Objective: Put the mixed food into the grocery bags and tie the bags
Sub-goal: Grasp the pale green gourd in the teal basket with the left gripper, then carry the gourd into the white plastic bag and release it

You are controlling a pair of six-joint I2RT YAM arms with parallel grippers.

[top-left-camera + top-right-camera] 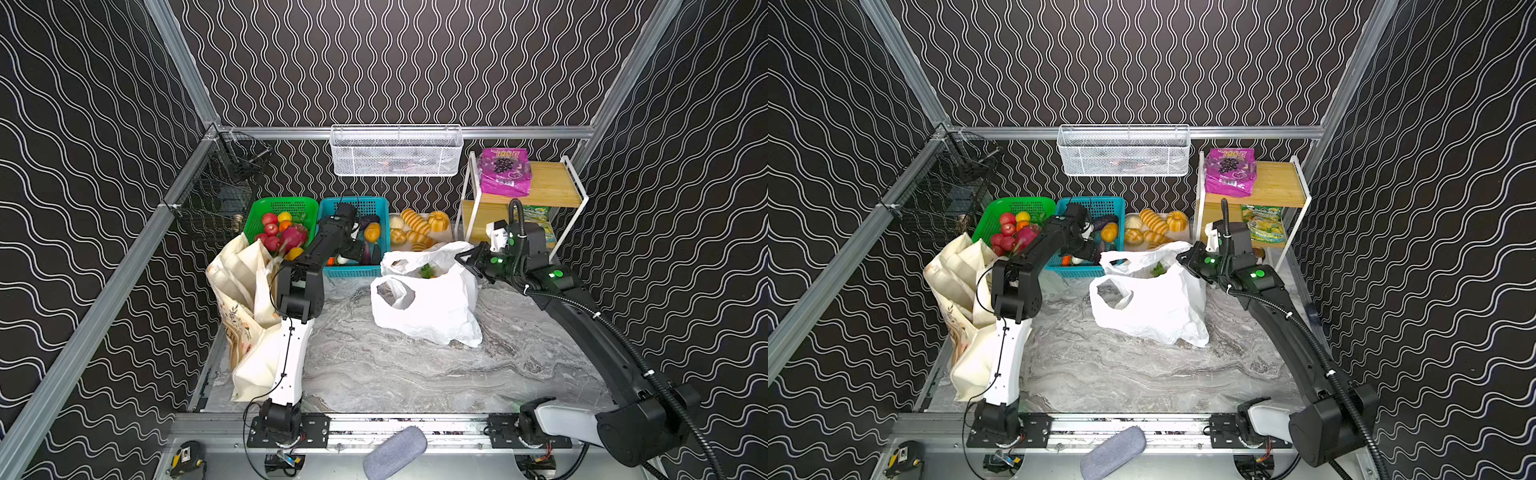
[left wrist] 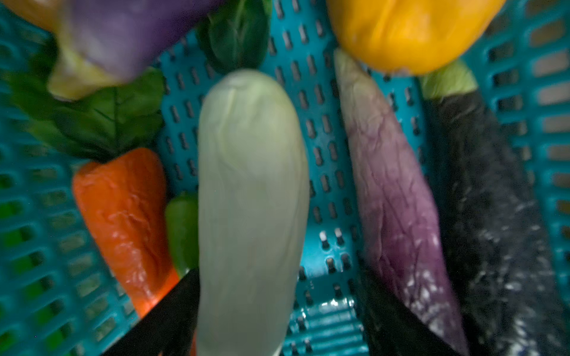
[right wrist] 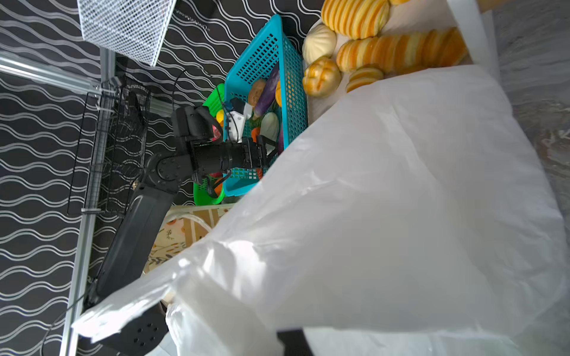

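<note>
At the far left the cream canvas tote (image 1: 243,291) slumps against the wall, and behind it the green basket (image 1: 282,201) holds red and yellow fruit. Your left gripper (image 2: 279,277) is down in the teal basket (image 1: 353,272). The top views show mostly the arm over it, but the left wrist view shows the white radish (image 2: 251,185) lying between the two dark fingers (image 2: 166,317). They stand apart — one just beside the radish, the other with a gap to it, so nothing is clamped. Only this view makes clear the orange vegetable (image 2: 123,222) on one side of the radish and the purple eggplant (image 2: 394,200) on the other. In the middle of the table the white plastic bag (image 1: 432,307) stands with its mouth open and something green (image 1: 426,271) inside. Your right gripper (image 1: 464,257) is closed on the rear rim of this bag; in the right wrist view the film covers the jaws, so you see the pinch only from above. At the right, the purple grape-print packet (image 1: 504,172) lies on the top shelf of the rack (image 1: 552,183).
</note>
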